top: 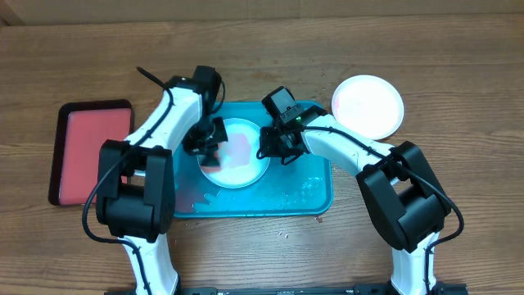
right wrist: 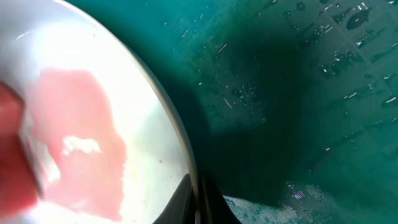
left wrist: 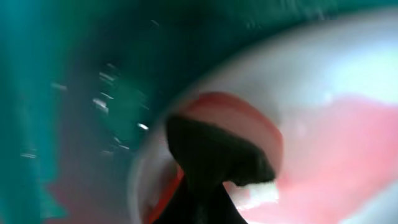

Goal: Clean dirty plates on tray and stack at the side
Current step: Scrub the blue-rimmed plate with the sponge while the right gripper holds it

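A pale whitish plate point(top: 246, 168) with a red smear point(top: 241, 146) lies on the turquoise tray point(top: 311, 192). My right gripper point(top: 274, 147) is shut on the plate's right rim, one finger on each side of it in the right wrist view point(right wrist: 196, 202). My left gripper point(top: 209, 141) is at the plate's left edge, pressed down onto it point(left wrist: 211, 186), and seems shut on a red sponge point(right wrist: 12, 143). The left wrist view is blurred. Another white plate point(top: 368, 106) lies on the table at the back right, off the tray. No third plate is seen.
A smaller dark-rimmed red tray point(top: 90, 152) lies on the wooden table at the left. Water drops cover the turquoise tray's floor point(right wrist: 298, 93) to the right of the plate.
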Controlling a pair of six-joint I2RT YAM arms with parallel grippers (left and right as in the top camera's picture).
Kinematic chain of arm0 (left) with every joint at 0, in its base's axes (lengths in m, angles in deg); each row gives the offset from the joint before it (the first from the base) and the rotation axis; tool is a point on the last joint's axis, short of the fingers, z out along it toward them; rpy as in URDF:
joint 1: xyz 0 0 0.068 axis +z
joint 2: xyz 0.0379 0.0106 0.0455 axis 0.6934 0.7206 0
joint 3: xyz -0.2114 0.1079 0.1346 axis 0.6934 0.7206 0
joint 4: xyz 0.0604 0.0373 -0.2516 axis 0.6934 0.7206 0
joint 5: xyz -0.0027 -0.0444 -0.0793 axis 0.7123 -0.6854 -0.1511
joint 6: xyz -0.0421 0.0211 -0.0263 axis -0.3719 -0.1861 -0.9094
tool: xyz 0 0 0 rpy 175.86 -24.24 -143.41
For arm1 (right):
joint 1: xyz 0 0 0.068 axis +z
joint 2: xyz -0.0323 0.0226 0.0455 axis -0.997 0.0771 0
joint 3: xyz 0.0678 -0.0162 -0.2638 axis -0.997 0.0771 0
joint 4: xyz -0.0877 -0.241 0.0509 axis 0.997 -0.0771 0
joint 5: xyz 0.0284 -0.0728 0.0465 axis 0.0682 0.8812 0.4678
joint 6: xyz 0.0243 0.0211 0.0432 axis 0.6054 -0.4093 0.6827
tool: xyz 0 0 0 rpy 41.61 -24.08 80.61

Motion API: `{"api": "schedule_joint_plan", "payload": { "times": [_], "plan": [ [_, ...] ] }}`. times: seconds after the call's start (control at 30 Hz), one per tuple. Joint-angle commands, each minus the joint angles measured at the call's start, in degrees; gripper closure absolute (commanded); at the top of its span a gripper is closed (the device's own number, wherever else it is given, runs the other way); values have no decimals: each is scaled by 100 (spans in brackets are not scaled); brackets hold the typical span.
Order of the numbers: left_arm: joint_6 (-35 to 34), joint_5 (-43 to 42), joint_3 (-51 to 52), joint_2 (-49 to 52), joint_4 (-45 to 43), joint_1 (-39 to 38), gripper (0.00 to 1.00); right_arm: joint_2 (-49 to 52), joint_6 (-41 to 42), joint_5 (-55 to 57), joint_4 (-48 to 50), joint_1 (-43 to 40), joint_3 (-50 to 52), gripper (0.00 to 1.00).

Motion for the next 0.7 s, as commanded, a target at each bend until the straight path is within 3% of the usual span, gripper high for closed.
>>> {"api": "schedule_joint_plan", "payload": {
  "times": [0.0, 0.4, 0.67],
  "plan": [
    [-116, 586, -358, 81, -177, 50, 96, 92, 2, 214, -48, -11, -17, 96],
    [-94, -1001, 52, 188, -1473, -343, 96, 92, 2, 214, -72, -11, -17, 96],
    [-96, -1488, 223, 496, -1486, -909, 96, 92, 2, 214, -72, -11, -17, 96]
  ]
}}
